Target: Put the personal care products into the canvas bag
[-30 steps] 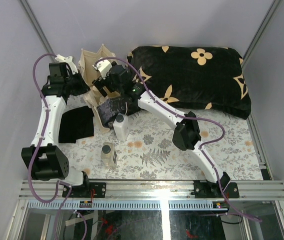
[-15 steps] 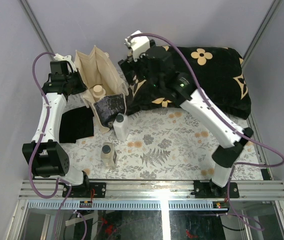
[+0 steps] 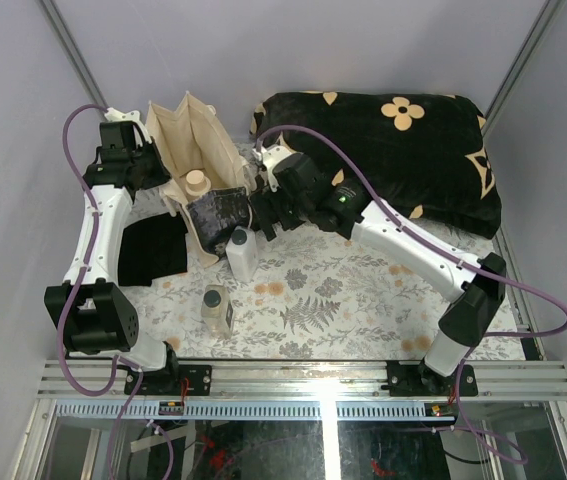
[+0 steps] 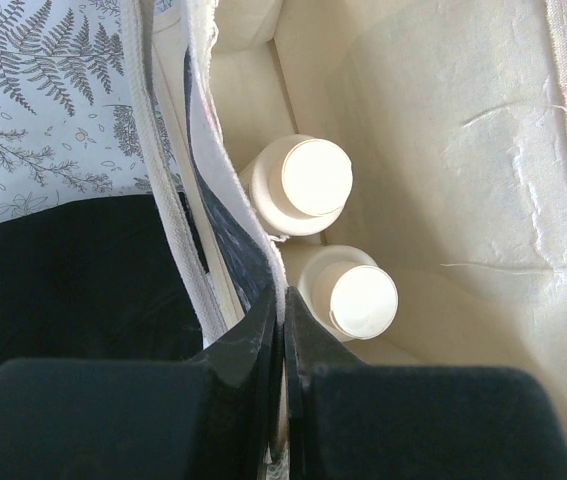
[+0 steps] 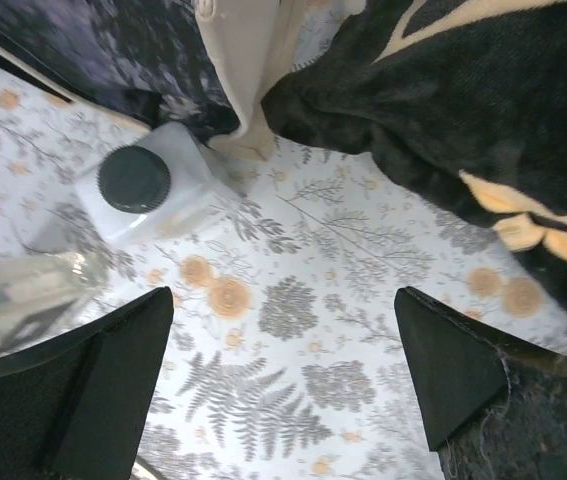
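While left pincer (image 4: 283, 305) pinches bag (image 4: 463, 150), right pincer (image 5: 283, 300) gapes.

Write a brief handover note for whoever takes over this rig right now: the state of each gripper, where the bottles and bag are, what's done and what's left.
Left gripper: shut on the front edge of the canvas bag.
Right gripper: open and empty, over the table beside the white bottle.
Done: both beige bottles are inside the bag.
Left: the white bottle and the tan bottle, both upright on the table in front of the bag.
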Controlling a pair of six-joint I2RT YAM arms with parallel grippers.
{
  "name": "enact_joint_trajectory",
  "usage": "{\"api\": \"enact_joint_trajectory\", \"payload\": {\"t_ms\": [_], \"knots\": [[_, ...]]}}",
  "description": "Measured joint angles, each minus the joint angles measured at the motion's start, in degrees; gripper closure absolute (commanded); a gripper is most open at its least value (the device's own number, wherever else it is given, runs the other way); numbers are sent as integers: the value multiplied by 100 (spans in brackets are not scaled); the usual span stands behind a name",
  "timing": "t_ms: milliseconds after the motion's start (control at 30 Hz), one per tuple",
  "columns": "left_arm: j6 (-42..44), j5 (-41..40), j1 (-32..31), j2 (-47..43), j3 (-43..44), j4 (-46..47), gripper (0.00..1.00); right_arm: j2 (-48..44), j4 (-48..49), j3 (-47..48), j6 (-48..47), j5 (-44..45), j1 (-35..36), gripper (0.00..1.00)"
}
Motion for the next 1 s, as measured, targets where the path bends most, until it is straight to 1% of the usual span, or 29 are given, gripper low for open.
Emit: {"api": "enact_joint_trajectory", "payload": {"t_ms": [267, 467, 600, 700, 833, 1000], "knots": [[-2, -11, 2, 0, 0, 2, 100, 15, 157, 48, 1797, -378, 0, 1], [-17, 11, 2, 0, 0, 28, 100, 461, 131, 225, 2933, -625, 0, 0], [-26, 52, 2, -24, -28, 76, 100, 837, -52, 299, 3370, -632, 22, 0], [-26, 52, 2, -74, -63, 83, 100, 1211, -238, 549, 3578, -614, 92, 0], [-26, 52, 2, -120, -83, 83, 100, 1663, -415, 1038, 3696, -612, 304, 0], [-26, 52, 2, -210, -168, 105, 100, 1908, -544, 1519, 3735, -605, 533, 0]]}}
